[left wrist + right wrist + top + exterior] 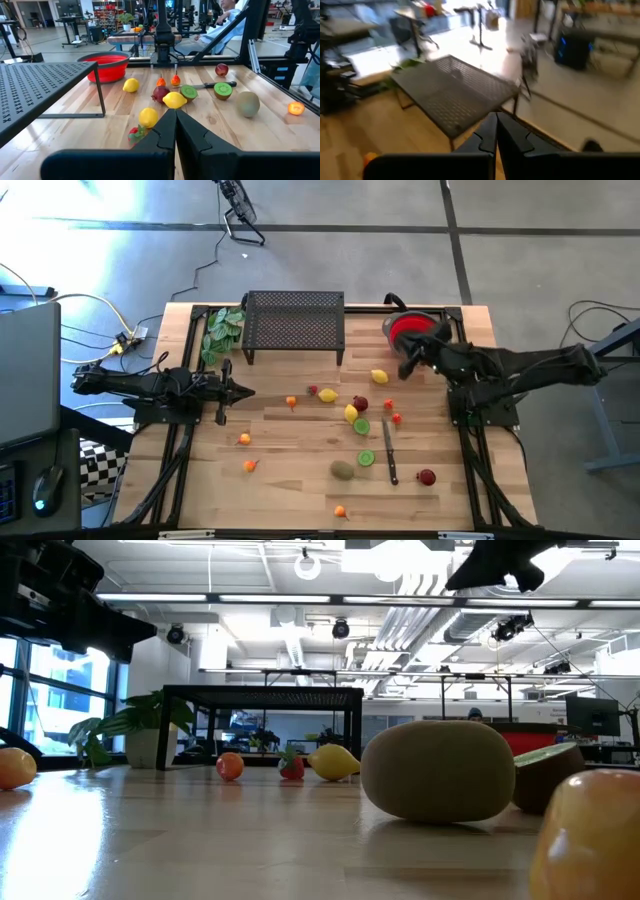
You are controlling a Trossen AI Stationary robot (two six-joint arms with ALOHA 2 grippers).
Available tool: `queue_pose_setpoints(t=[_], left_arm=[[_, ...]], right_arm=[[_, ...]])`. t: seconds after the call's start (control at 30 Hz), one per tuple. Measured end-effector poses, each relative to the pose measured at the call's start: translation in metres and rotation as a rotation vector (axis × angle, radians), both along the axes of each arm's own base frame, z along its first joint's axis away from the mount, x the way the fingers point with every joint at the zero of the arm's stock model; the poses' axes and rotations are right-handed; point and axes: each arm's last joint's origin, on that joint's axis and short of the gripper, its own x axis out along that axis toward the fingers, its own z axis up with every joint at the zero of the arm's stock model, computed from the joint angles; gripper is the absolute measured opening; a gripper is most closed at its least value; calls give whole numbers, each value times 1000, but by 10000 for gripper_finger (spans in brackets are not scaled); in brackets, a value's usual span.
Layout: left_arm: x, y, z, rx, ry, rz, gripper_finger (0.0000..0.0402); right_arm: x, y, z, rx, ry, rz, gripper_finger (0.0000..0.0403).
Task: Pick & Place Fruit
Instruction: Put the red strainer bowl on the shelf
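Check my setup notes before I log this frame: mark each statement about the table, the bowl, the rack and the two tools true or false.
1. The red bowl holds several fruits. False: no fruit shows in it.
2. Both tools are shut and hold nothing. True: the left tool and the right tool are shut and empty.
3. The knife lies among the fruit on the table. True.
4. The black mesh rack stands at the table's near edge. False: it stands at the far edge, beside the green leafy bunch.
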Motion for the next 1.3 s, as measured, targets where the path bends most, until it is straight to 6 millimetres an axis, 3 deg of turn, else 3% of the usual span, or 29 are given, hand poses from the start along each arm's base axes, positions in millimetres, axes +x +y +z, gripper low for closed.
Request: queue_pose_setpoints(t=[0.33, 0.73, 0.97, 1.3], left_arm=[[0, 0, 0, 0, 0, -1, 3], [0, 0, 0, 0, 0, -2, 3], [0, 0, 0, 0, 0, -2, 3], [0, 0, 0, 0, 0, 1, 3]], right_arm=[[17, -36, 5, 191, 212, -44, 3], [31, -97, -14, 452, 390, -78, 3], [30, -123, -17, 530, 538, -142, 3], [23, -154, -4, 618, 641, -239, 3]])
